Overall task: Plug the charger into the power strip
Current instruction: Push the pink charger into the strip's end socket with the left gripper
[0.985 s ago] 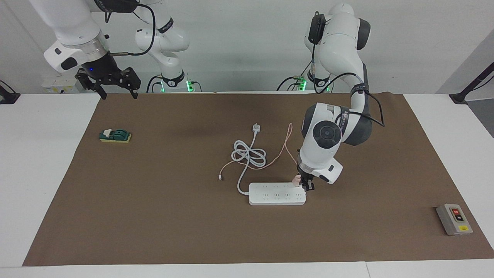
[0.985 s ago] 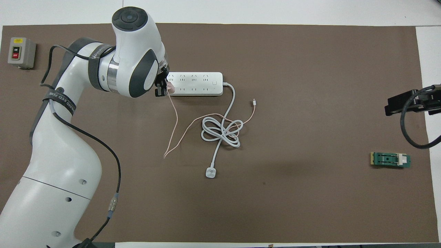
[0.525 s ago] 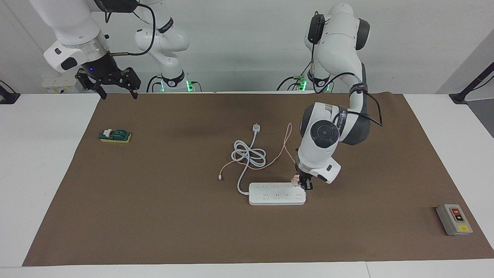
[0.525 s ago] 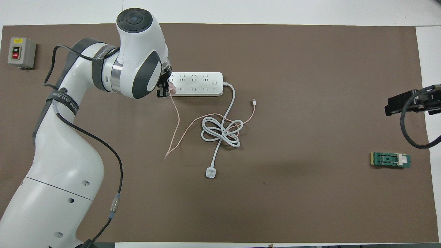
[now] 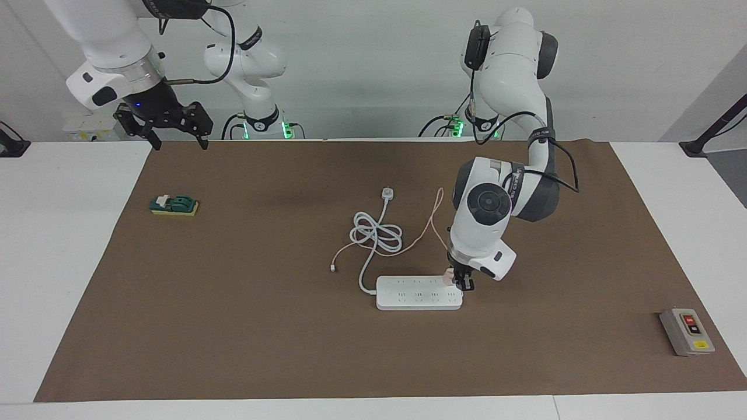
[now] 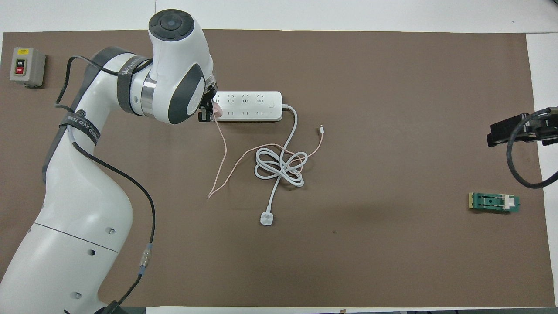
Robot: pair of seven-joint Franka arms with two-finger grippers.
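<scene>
The white power strip (image 5: 418, 293) (image 6: 248, 106) lies flat in the middle of the brown mat. My left gripper (image 5: 458, 280) (image 6: 208, 109) is shut on the small pale-pink charger (image 5: 448, 276) (image 6: 216, 111), holding it over the strip's end toward the left arm's end of the table. Whether its prongs touch a socket cannot be told. Its thin pink cable (image 5: 432, 220) (image 6: 223, 150) trails across the mat toward the robots. My right gripper (image 5: 169, 129) (image 6: 510, 130) hangs open, high over the mat's edge at the right arm's end, waiting.
The strip's thick white cord (image 5: 376, 234) (image 6: 279, 165) lies coiled nearer to the robots than the strip, ending in a white plug (image 5: 386, 193) (image 6: 266, 218). A grey switch box (image 5: 686, 331) (image 6: 27, 66) sits toward the left arm's end, a green block (image 5: 174, 205) (image 6: 494, 203) toward the right arm's.
The left arm has edged slightly along the strip with the charger, which sits a little more over the strip's end. The right arm has not moved.
</scene>
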